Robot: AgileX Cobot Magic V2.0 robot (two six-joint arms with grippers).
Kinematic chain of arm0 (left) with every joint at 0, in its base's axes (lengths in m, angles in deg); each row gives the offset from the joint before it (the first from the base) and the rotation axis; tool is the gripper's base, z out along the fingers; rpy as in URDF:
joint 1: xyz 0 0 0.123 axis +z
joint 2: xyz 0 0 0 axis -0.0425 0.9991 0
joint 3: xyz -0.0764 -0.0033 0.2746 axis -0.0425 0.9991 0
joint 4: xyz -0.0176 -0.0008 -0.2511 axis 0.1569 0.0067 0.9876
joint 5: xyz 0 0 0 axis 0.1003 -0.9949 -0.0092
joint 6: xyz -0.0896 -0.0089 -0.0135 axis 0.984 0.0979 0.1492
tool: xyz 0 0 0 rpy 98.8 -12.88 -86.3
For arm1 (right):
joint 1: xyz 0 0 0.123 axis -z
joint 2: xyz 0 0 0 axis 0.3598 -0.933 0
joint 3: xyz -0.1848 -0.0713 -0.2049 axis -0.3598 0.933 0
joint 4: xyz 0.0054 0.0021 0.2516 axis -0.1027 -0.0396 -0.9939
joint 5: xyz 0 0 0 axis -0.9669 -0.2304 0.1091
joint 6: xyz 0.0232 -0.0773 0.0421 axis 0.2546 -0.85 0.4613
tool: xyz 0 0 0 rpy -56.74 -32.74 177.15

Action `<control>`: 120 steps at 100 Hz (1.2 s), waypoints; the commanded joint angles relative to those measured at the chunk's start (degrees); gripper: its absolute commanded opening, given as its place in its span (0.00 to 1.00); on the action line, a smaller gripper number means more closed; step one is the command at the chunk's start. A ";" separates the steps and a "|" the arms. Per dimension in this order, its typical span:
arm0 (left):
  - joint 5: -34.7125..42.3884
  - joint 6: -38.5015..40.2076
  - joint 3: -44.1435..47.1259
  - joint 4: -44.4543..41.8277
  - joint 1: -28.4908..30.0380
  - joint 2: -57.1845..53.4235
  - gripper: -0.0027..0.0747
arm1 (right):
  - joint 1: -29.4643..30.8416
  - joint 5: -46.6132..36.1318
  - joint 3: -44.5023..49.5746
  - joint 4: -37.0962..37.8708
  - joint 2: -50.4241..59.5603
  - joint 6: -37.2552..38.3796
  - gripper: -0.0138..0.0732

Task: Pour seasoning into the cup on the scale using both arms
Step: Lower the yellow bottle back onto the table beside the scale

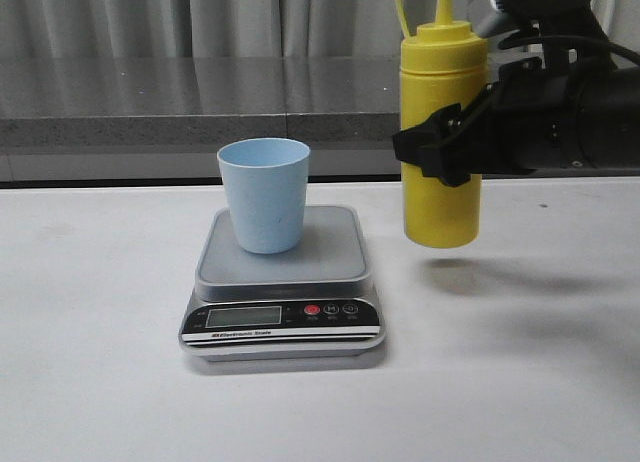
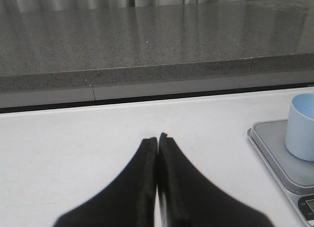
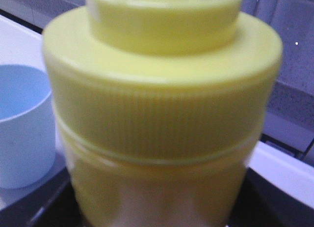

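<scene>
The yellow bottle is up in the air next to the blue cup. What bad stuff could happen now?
The seasoning bottle hangs above the table, held only by the right gripper, so it might slip and fall. The cup stands loose on the scale; a bump from the bottle could tip it. The left gripper is shut and away from the cup, so nothing steadies it. Seasoning could also miss and land on the scale.

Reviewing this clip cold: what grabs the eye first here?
The yellow seasoning bottle, held upright above the table by the right gripper, right of the scale. Next, the pale blue cup standing on the scale's grey platform. The left gripper is shut, empty, high over the table.
</scene>
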 commanded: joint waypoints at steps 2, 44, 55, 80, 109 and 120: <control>4.76 -0.05 -1.63 0.18 0.09 0.40 0.01 | 0.33 -8.23 -0.95 -0.98 0.29 -1.08 0.49; 4.76 -0.05 -1.63 0.18 0.09 0.40 0.01 | 0.33 -15.39 -0.95 -1.11 -6.41 -1.08 0.49; 4.76 -0.05 -1.63 0.18 0.09 0.40 0.01 | 0.33 -15.36 -0.95 -1.11 -6.95 -1.08 0.49; 4.76 -0.05 -1.63 0.18 0.09 0.40 0.01 | 0.33 -16.44 0.20 -1.30 -8.74 -1.13 0.49; 4.76 -0.05 -1.63 0.18 0.09 0.40 0.01 | 0.33 -19.86 2.66 -3.10 -10.32 -1.13 0.50; 4.76 -0.05 -1.63 0.18 0.09 0.40 0.01 | 0.33 -20.26 2.66 -3.21 -10.32 -1.13 0.58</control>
